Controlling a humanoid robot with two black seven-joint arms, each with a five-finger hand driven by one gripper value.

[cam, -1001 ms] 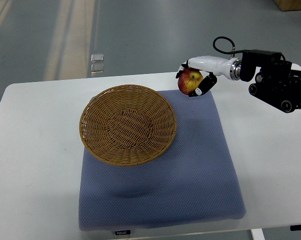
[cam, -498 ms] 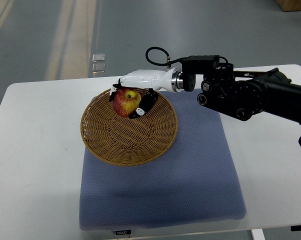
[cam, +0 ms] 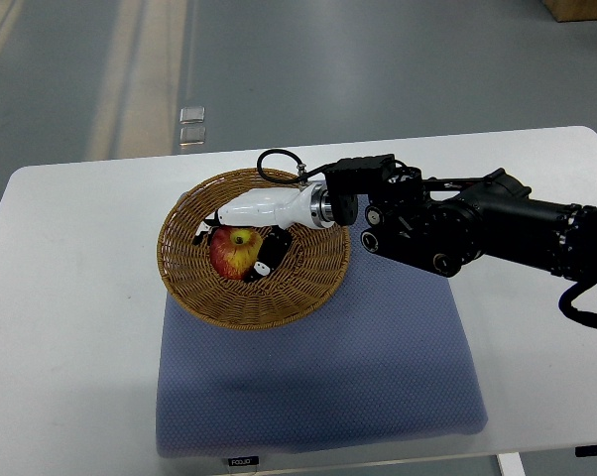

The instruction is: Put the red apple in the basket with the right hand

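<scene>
A red and yellow apple [cam: 233,253] sits low inside the round wicker basket [cam: 184,288], left of its middle. My right hand [cam: 241,243], white with black fingertips, reaches in from the right and is still curled around the apple, one finger over its left side and others at its right. The black forearm [cam: 457,228] stretches across the basket's right rim. I cannot tell whether the apple touches the basket floor. My left arm does not show.
The basket rests on the far left part of a blue-grey mat [cam: 378,367], which lies on a white table [cam: 70,347]. Two small clear objects [cam: 190,124] lie on the floor beyond the table's far edge.
My right hand has carried the apple from beyond the basket's right rim, over the far rim, and down into the basket's left-centre. The arm has extended further left.
</scene>
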